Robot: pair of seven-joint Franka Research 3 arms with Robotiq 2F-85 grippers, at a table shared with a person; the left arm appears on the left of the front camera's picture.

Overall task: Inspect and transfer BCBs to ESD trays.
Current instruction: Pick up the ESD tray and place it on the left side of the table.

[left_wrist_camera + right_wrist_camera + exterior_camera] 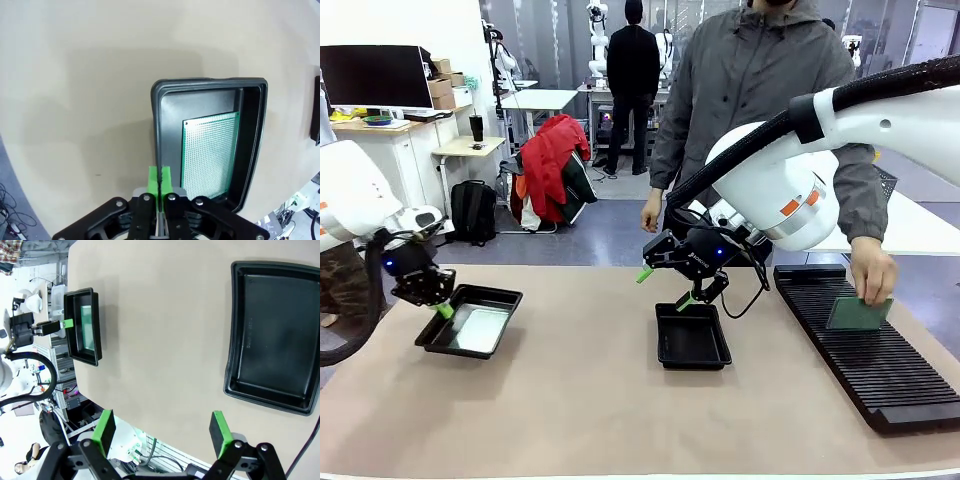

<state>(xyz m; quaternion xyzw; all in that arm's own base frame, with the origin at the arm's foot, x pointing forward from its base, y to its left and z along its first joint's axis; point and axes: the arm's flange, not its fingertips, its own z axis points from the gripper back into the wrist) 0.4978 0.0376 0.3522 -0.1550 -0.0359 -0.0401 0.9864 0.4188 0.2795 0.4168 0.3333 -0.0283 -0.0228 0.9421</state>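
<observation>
A black ESD tray (505, 297) is held up over the table's left with a green BCB (480, 328) lying flat in it. My left gripper (442, 308) is shut on this tray's near-left rim; in the left wrist view the green pads (154, 181) pinch the rim of the tray (250, 150) beside the BCB (210, 150). A second ESD tray (692, 340), empty, lies mid-table. My right gripper (665, 285) hangs open just above its far edge, holding nothing. From the right wrist, that gripper (164, 425) is spread wide short of the empty tray (275, 330). A person's hand (872, 275) holds another BCB (858, 314).
A long black ribbed rack (880, 370) lies along the right side, under the person's hand. The person stands at the far edge. Bare tan table surface (580, 390) stretches between the two trays and along the front.
</observation>
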